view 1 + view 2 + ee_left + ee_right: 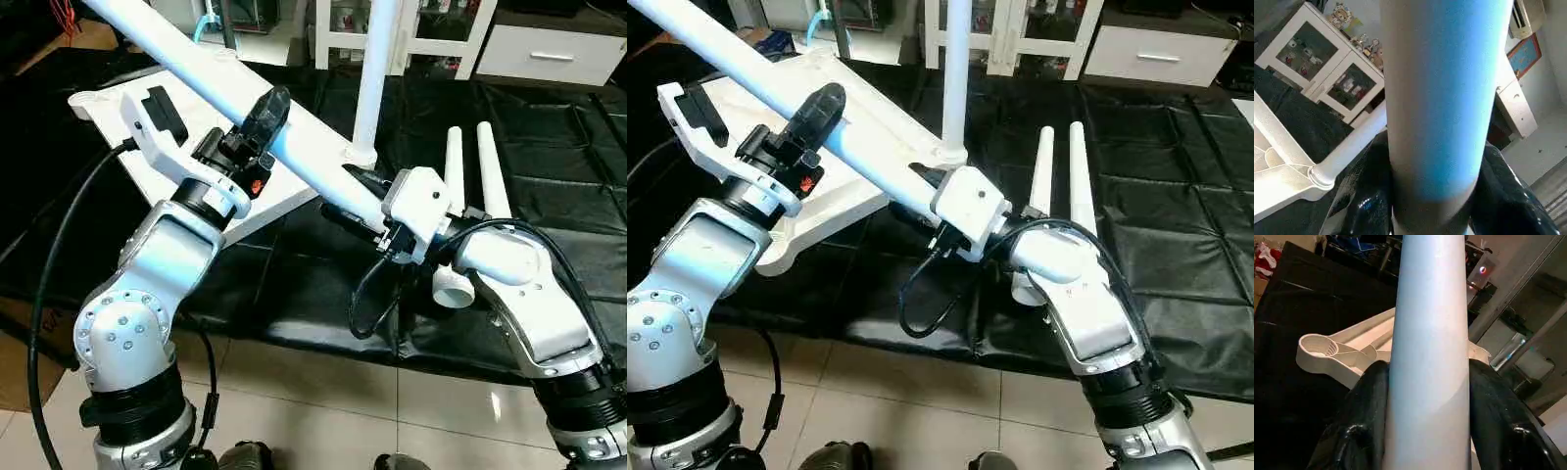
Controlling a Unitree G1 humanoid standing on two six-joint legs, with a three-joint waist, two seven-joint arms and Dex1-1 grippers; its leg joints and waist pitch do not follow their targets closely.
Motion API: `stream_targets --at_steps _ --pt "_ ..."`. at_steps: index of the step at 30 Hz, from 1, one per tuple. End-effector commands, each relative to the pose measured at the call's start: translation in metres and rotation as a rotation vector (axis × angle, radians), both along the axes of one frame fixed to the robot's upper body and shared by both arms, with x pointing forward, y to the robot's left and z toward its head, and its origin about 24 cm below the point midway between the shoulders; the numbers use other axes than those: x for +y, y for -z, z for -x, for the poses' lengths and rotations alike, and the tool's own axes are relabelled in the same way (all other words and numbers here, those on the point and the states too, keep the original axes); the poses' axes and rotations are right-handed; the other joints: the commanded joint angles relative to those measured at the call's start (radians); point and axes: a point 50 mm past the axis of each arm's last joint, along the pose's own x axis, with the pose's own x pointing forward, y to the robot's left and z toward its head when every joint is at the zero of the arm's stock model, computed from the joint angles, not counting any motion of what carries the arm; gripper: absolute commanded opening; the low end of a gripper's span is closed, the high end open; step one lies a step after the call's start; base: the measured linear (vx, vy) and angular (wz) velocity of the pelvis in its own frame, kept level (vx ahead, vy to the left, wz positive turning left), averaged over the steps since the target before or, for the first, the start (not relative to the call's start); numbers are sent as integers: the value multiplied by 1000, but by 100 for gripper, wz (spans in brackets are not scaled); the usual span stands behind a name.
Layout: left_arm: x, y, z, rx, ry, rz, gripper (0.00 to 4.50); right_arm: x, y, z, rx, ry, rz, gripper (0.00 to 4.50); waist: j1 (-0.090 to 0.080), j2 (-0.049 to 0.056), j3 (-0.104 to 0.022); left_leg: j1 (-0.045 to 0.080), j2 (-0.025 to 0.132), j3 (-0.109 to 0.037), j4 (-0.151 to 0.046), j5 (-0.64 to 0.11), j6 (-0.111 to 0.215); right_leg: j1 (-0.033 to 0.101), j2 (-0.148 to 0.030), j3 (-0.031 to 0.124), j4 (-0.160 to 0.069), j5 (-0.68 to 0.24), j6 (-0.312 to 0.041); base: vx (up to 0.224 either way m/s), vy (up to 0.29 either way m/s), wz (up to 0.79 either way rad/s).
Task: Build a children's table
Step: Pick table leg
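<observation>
The white tabletop (838, 186) lies upside down on a black quilted mat (1176, 196), its ribbed underside facing up and a round corner socket (1317, 346) open at one end. Four tapered white legs can be counted. One leg (377, 69) stands upright, seated in a corner socket at the tabletop's far right corner. Two spare legs (1063, 186) lie side by side on the mat to the right of the tabletop, just behind the right forearm. The fourth, held leg (245, 103) slants across above the tabletop, from the upper left down toward the middle. The left gripper (257, 132) clasps it partway along, black fingers (1508, 196) pressed against either side of the tube. The right gripper (364, 211) grips the same leg at its lower end, a finger (1359, 426) on each flank. No brand, label or readable writing shows on the table parts. A small red mark sits on the left gripper's body, too small to read. White glass-door cabinets (441, 29) stand behind the mat, and a tiled floor (323, 392) lies in front of it.
</observation>
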Motion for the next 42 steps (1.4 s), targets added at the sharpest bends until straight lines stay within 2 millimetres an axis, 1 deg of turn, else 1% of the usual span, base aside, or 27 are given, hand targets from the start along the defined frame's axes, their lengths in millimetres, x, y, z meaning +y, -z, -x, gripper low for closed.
stream_targets --at_steps 1,3,4,5,7,8,10,12,14,17,18,19,20,21,22,23,24,25,28,29,32,36,38,39,40,41,42 --pt "1 0 0 -5 -4 -13 173 2 -6 1 -37 -17 4 184 -4 -10 -82 37 13 -7 -61 -157 43 45 7 5 -56 -31 -224 0 0 0" --pt "1 0 0 -6 -10 -14 173 2 -6 1 -33 -22 -9 184 -4 -9 -82 36 13 -8 -61 -152 44 45 7 4 -55 -23 -226 0 0 0" --pt "2 0 0 -7 -13 -15 173 2 -6 2 -30 -25 -17 240 -4 -10 -82 37 13 -7 -60 -151 48 45 7 4 -55 -19 -228 0 0 0" --pt "2 0 0 -7 -17 -17 173 3 -7 2 -25 -30 -32 254 -4 -10 -82 36 13 -7 -60 -151 50 46 7 4 -55 -19 -228 0 0 0" --pt "4 -1 -1 -8 -26 -26 173 5 -10 9 66 -124 -111 263 -5 -7 -83 39 13 -7 -60 -165 60 46 8 5 -54 -22 -233 0 0 0" --pt "4 -1 -1 -8 -26 -26 173 5 -10 9 66 -124 -111 263 -4 -7 -82 39 13 -7 -60 -168 63 46 8 5 -54 -22 -233 0 0 0" --pt "5 -1 -2 -10 -30 -39 172 4 -15 14 143 -206 -190 298 -3 -5 -83 39 15 -9 -60 -160 64 47 7 4 -53 -14 -235 0 0 0" --pt "6 -1 -2 -13 -26 -45 172 0 -19 16 189 -251 -231 301 -3 -5 -83 39 14 -9 -61 -156 69 48 8 3 -52 -4 -240 0 0 0" --pt "6 -1 -3 -15 -24 -53 172 -6 -22 17 242 -282 -258 334 -1 -4 -84 40 14 -9 -60 -150 69 48 7 2 -52 -1 -243 0 0 0" --pt "6 -1 -3 -17 -13 -63 172 -17 -29 10 271 -256 -304 354 1 -5 -85 39 14 -9 -61 -148 56 47 6 2 -54 -20 -249 0 0 0" --pt "5 -1 -3 -20 0 -73 172 -22 -32 5 291 -224 -325 365 0 -6 -84 40 13 -8 -62 -159 51 48 5 2 -56 -43 -247 0 0 0" --pt "5 -1 -3 -21 2 -74 172 -23 -33 4 294 -220 -328 376 0 -5 -84 41 12 -8 -62 -166 46 46 5 2 -57 -67 -245 0 0 0" --pt "4 -3 -3 -32 30 -93 172 -37 -32 -9 379 -138 -252 384 -1 -7 -83 42 11 -7 -62 -170 42 45 7 2 -59 -79 -243 0 0 0" --pt "4 -3 -3 -34 36 -97 172 -40 -31 -11 395 -122 -231 384 -1 -9 -83 41 9 -10 -63 -166 26 49 8 0 -58 -95 -240 0 0 0" --pt "3 -6 -4 -44 55 -109 172 -52 -30 -15 461 -95 -165 387 2 -6 -83 46 10 -8 -61 -179 16 44 8 2 -61 -112 -238 0 0 0" --pt "2 -6 -4 -46 60 -111 172 -53 -31 -15 469 -95 -163 388 2 -6 -83 46 10 -8 -61 -179 16 44 8 2 -61 -112 -238 0 0 0" --pt "1 -7 -3 -52 73 -118 172 -57 -32 -16 494 -95 -161 388 6 -10 -82 46 11 -5 -62 -189 13 44 4 5 -63 -125 -232 0 0 0" --pt "0 -8 -3 -59 89 -127 172 -61 -34 -17 539 -86 -181 388 5 -12 -84 42 11 -6 -61 -179 16 46 2 4 -62 -118 -230 0 0 0" --pt "-3 -9 -1 -73 121 -136 172 -65 -35 -16 586 -99 -172 388 6 -14 -88 40 10 -6 -58 -147 29 47 2 3 -58 -80 -244 0 0 0" --pt "-3 -9 -1 -73 121 -136 172 -65 -35 -16 586 -99 -172 388 7 -14 -89 40 11 -6 -57 -140 35 49 2 3 -57 -72 -247 0 0 0" --pt "-8 -9 3 -90 174 -158 172 -66 -32 -14 629 -126 -136 388 9 -15 -90 39 11 -5 -55 -119 46 50 2 3 -54 -51 -258 0 0 0" --pt "-17 -5 8 -104 259 -248 172 -61 -27 -2 719 -247 -165 388 10 -10 -92 41 12 -5 -54 -123 57 49 2 1 -52 -46 -273 0 0 0" --pt "-18 -5 8 -110 270 -280 172 -60 -23 2 735 -264 -137 388 11 -10 -92 42 14 -5 -55 -132 52 49 2 1 -53 -54 -273 0 0 0" --pt "-19 -5 8 -114 274 -294 172 -59 -20 4 743 -265 -112 388 12 -7 -92 43 14 -5 -55 -136 45 49 1 1 -53 -58 -274 0 0 0" --pt "-20 -6 8 -118 277 -310 172 -57 -16 6 742 -265 -79 388 14 -8 -91 44 16 -6 -57 -142 37 49 2 1 -55 -67 -268 0 0 0" --pt "-20 -6 8 -122 280 -326 172 -56 -13 7 740 -263 -49 388 14 -8 -91 44 16 -6 -57 -142 37 49 2 1 -55 -67 -268 0 0 0" --pt "-21 -6 8 -127 288 -341 172 -53 -8 10 739 -266 -20 388 13 -6 -92 43 15 -7 -58 -149 26 50 1 1 -54 -78 -257 0 0 0"
